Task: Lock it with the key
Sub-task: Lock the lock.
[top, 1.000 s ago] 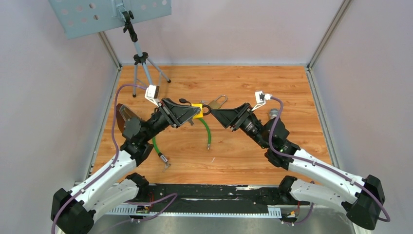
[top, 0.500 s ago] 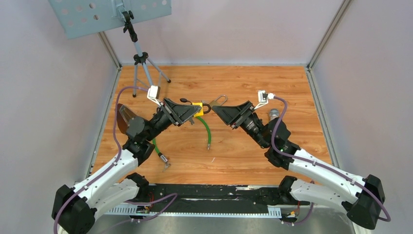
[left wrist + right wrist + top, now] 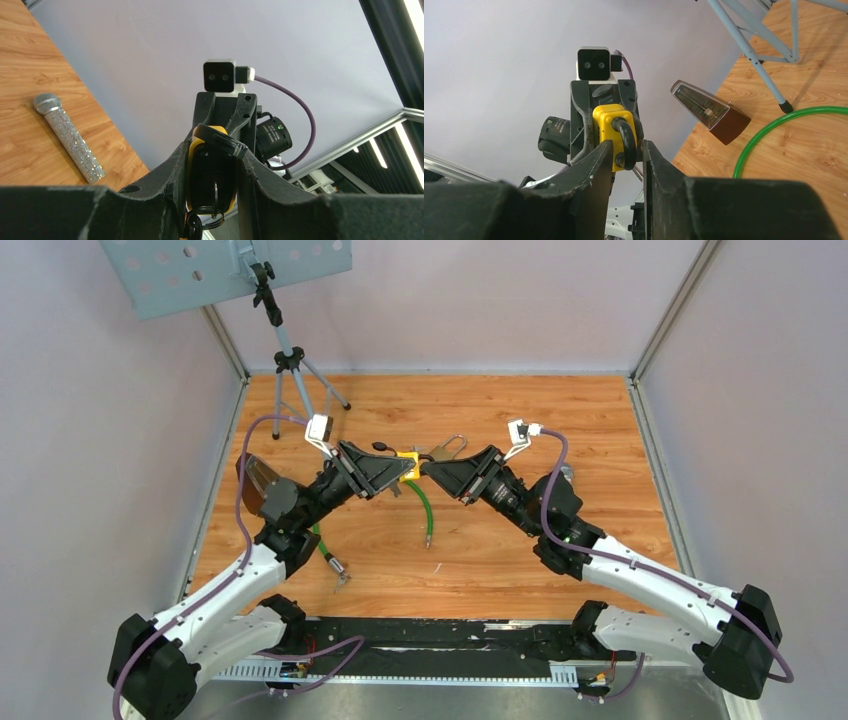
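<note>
My left claw (image 3: 398,468) is clamped on the yellow padlock (image 3: 610,122) and holds it above the desk (image 3: 520,410) at the centre of the top view. A key ring (image 3: 210,220) dangles beneath the padlock. My right claw (image 3: 626,150) faces it tip to tip, set narrow, with its fingers (image 3: 594,165) on either side of the black shackle (image 3: 625,131). I cannot tell whether they press on it. A green cable (image 3: 425,502) lies on the desk just below centre.
</note>
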`<action>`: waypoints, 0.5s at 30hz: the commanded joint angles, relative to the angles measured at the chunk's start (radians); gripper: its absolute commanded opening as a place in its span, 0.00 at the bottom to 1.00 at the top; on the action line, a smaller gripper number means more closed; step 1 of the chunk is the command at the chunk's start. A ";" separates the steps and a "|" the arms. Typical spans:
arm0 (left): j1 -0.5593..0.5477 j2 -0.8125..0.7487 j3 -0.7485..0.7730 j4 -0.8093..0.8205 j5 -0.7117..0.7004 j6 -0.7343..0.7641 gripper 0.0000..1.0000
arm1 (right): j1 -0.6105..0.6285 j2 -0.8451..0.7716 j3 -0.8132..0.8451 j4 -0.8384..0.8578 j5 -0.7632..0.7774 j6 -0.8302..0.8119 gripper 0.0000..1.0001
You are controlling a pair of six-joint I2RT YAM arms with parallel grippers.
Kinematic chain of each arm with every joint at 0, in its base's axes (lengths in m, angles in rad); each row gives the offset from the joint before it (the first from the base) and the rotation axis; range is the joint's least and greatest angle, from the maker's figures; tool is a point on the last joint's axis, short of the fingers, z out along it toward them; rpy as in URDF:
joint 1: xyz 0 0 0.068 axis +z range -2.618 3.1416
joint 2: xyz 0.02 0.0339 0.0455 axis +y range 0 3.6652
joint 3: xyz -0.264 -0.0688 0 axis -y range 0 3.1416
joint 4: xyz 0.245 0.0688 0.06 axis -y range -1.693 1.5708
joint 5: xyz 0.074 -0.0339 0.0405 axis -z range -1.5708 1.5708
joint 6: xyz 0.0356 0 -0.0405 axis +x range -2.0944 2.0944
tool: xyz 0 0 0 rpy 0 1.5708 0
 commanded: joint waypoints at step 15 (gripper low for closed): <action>0.027 -0.002 -0.044 0.182 0.097 0.030 0.91 | -0.018 -0.062 0.025 0.023 0.049 -0.095 0.00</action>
